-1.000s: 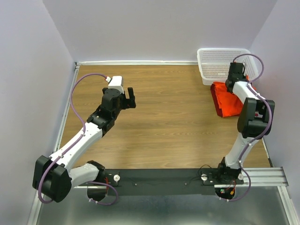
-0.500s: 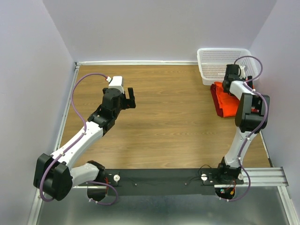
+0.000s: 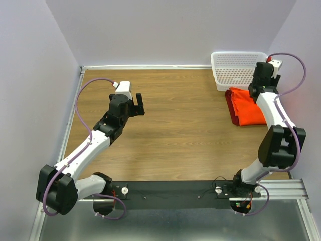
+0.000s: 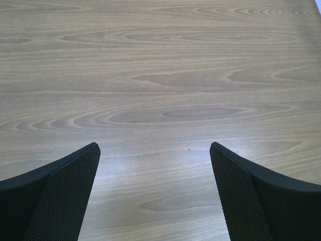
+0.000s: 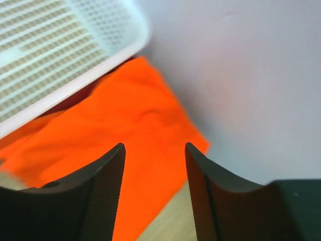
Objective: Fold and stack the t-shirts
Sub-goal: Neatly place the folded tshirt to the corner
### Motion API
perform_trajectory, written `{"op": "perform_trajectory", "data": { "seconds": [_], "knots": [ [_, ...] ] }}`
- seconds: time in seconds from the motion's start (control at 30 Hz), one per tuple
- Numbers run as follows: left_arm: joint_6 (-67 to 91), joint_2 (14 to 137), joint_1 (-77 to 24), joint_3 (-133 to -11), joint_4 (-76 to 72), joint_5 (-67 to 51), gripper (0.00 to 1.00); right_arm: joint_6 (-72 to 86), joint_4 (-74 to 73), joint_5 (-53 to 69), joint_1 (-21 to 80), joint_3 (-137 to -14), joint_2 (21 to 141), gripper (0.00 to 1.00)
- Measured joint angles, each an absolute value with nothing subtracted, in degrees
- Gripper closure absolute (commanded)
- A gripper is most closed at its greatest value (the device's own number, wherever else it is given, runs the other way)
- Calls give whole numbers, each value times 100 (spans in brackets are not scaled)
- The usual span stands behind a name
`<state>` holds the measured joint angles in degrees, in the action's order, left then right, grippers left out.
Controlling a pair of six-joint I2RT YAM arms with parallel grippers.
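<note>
Folded orange t-shirt touches the white mesh basket at the table's right edge. Right gripper hangs above it, jaws parted and empty. Left gripper stands wide, well apart.

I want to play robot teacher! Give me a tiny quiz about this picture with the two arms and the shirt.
1. True or false: the left arm's fingers are shut on the orange t-shirt.
2. Where does the orange t-shirt lie, compared with the white basket? A) inside it B) beside it, on the table C) on top of it, upside down
3. Which arm's fingers are nearer the orange t-shirt?

Key: 1. False, they are wide open over bare table. 2. B. 3. The right arm's fingers.
</note>
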<state>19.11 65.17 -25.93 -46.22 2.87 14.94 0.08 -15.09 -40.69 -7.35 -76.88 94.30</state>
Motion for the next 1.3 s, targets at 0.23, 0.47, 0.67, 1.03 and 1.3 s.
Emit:
{"op": "perform_trajectory", "data": {
  "seconds": [0.23,0.47,0.67,1.03,1.3],
  "knots": [
    [1916,6517,-2593,-4558,272,1444,2,1135,-1439,-2244,-738,-6853,9354,65],
    [1916,6517,-2593,-4530,270,1435,2,1997,-1271,-1041,-746,-5830,9778,79],
    [1914,6517,-2593,-4530,266,1435,2,2556,-1050,-344,-788,-5203,9262,78],
    [1914,6523,-2593,-4530,261,1437,2,2722,-1179,248,-784,-6648,9284,75],
    [1914,6565,-2593,-4530,244,1444,2,2958,-816,290,-784,-7212,10584,75]
  ]
}}
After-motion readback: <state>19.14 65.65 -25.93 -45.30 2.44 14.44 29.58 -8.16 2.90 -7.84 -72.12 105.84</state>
